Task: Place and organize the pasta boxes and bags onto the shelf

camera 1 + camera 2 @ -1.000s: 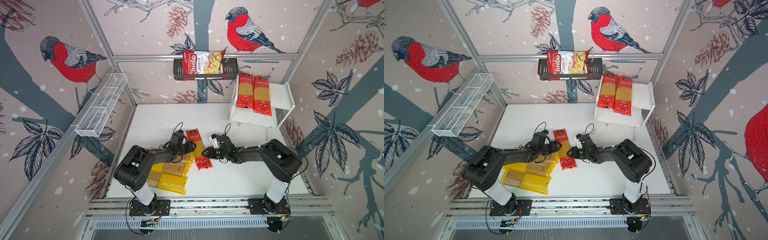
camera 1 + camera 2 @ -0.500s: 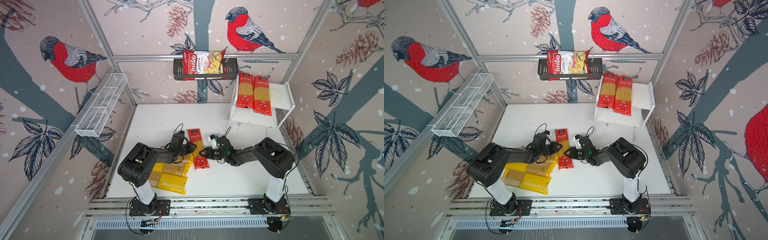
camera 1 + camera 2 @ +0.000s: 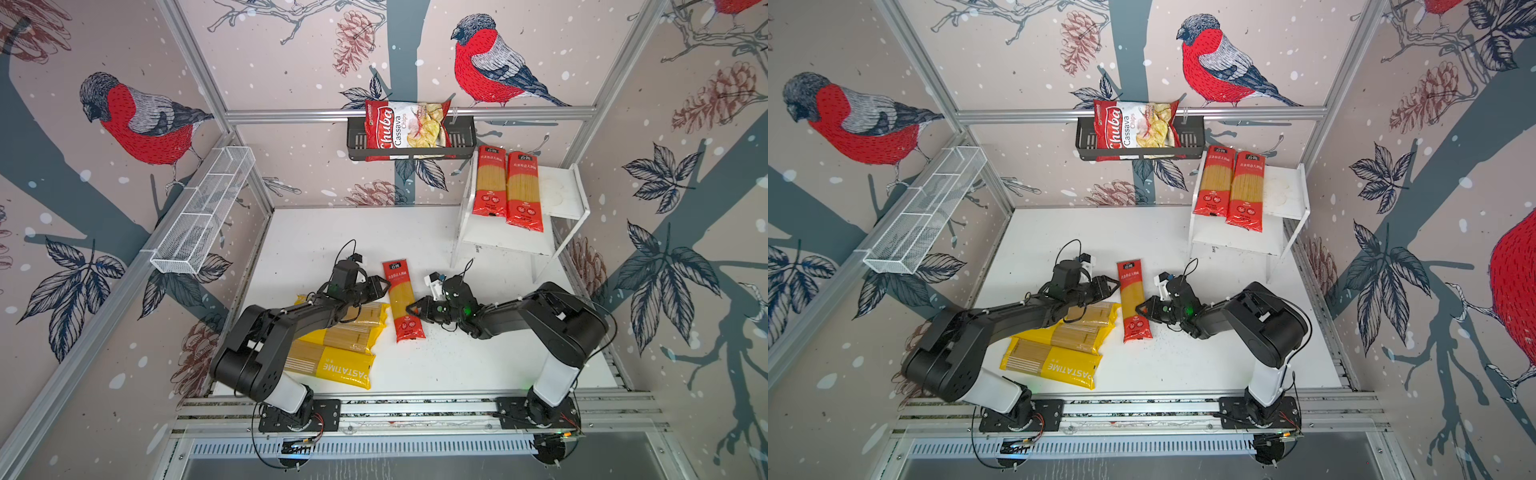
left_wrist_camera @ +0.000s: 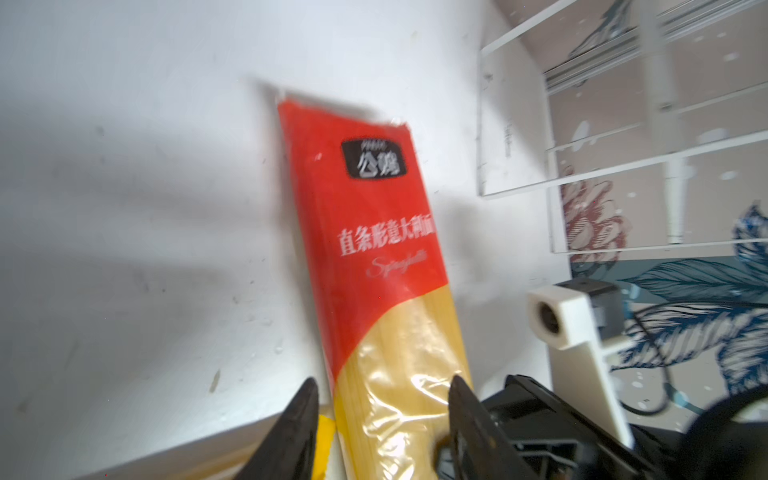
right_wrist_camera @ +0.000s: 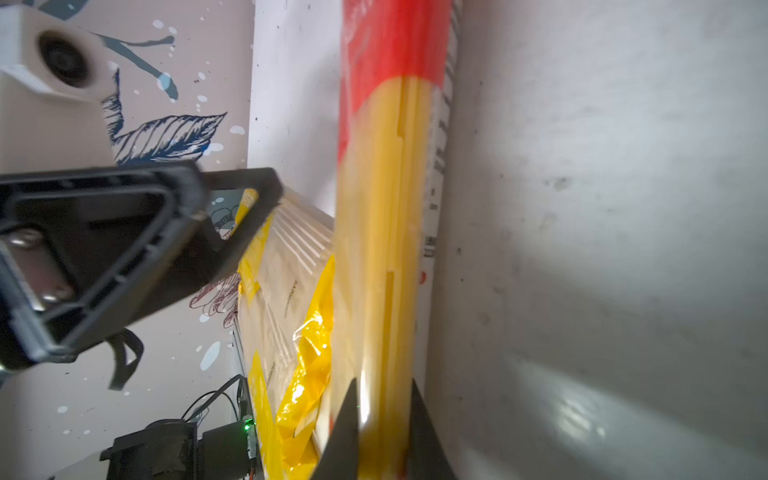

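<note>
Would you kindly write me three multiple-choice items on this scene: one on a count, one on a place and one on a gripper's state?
1. How many red spaghetti packets lie on top of the white shelf? A one; B two; C three.
2. Where is the Chuba cassava chips bag? A on the white shelf; B on the table; C in the black wall basket.
3. How is the right gripper? A shut on the red packet lying on the table; B open above the white shelf; C open over the black wall basket.
Answers: 1 B, two lie side by side there in both top views. 2 C, the bag stands in that basket on the back wall. 3 A, the right wrist view shows its fingertips pinching that packet's edge.
</note>
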`<state>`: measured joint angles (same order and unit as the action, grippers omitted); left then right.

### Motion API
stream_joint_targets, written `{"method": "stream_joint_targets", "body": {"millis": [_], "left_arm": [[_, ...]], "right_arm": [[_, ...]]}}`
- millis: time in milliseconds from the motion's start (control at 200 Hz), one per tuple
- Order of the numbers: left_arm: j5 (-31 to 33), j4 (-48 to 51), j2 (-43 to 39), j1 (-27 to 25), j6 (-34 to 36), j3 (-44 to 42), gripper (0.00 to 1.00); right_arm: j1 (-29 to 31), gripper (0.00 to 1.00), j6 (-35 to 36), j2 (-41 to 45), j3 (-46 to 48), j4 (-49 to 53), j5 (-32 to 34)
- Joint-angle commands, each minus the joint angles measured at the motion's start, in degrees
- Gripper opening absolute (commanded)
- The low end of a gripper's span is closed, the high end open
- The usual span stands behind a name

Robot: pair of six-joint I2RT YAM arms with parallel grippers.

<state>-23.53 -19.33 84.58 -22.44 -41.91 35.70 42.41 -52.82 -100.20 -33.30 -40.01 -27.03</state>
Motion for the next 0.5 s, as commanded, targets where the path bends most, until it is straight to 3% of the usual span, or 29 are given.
{"method": "stream_joint_targets", "body": {"millis": [0,190,305,410,490], "left_arm": [[-0.5,2.8,-4.2,1.2,0.8,-0.6,0.59],[-3.5,-1.1,-10.5,1.8,-2.4,-3.5,0.73],[-6.8,-7.2,-12.1,1.8,-6.4,-5.1,0.79],[-9.2,-13.7,-13.5,0.6,-9.7,-5.7,0.91],[-9.3,-16.8,-14.4,-2.3,-9.8,-5.0,0.89]], "right_arm": [[-0.2,0.08,-1.2,4.1,1.0,-7.4,0.8],[1.4,0.05,0.2,13.0,2.6,-7.1,3.1],[3.3,0.05,2.2,18.8,2.7,-4.8,4.4],[5.0,0.05,4.6,23.8,1.6,-1.4,5.3],[6.2,0.05,6.1,26.7,0.8,0.6,5.3]]}}
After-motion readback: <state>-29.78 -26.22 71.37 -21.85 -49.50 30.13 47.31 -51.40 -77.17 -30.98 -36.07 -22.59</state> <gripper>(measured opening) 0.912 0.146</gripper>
